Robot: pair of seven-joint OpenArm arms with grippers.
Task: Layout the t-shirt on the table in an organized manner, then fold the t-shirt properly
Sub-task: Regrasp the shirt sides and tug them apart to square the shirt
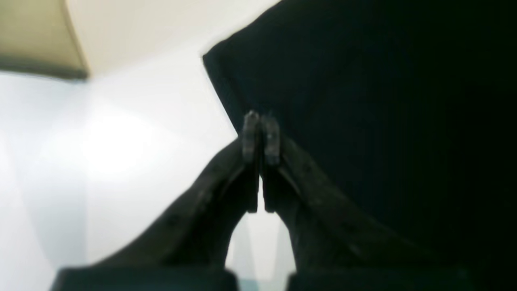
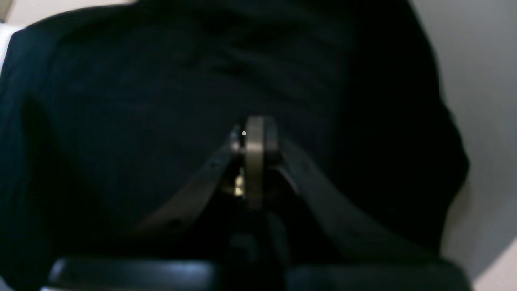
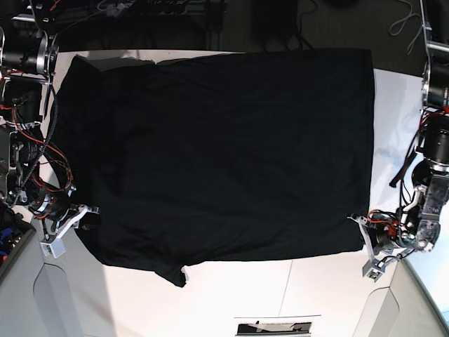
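The black t-shirt lies spread nearly flat over the white table, plain side up, with a small flap sticking out at its near edge. My left gripper is at the shirt's near right corner. In the left wrist view this gripper is shut, its tips in the air above the fabric's edge. My right gripper is at the shirt's left edge. In the right wrist view that gripper is shut well above the dark cloth, which fills most of the view.
Arm bases with cables stand at the left side and the right side of the table. A small black-and-white marker sits at the near edge. Bare white tabletop lies beside the shirt's corner.
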